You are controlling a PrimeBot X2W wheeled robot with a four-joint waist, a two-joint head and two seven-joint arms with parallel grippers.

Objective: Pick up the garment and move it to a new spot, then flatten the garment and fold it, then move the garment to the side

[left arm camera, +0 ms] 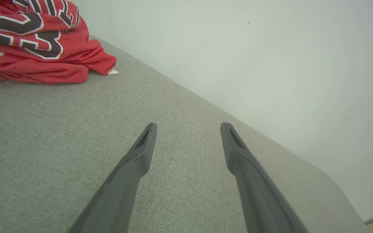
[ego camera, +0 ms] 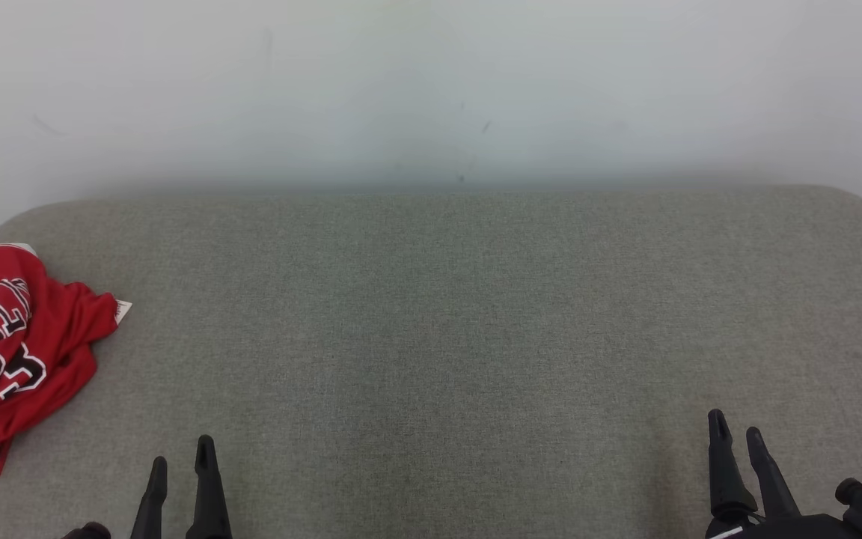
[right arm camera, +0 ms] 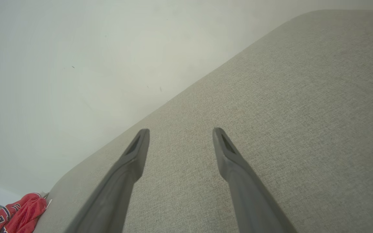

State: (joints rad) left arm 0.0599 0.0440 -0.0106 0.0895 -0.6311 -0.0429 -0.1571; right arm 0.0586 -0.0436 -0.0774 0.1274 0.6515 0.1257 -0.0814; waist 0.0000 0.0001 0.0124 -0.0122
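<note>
Lying crumpled on grey surface (ego camera: 431, 337): garment (ego camera: 19, 352); pale wall (ego camera: 431, 90) behind; left tool (ego camera: 182, 451), right tool (ego camera: 735, 423) spread, empty.

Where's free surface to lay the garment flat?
Grey fabric surface is bare from the red garment rightward to its rounded right corner, and from the wall down to the left pincer and right pincer. Crowded: far-left edge, where the garment is heaped.

Plain lab-like test space: grey fabric-covered table (ego camera: 476, 314), rounded corners, against a scuffed white wall (ego camera: 431, 90).
</note>
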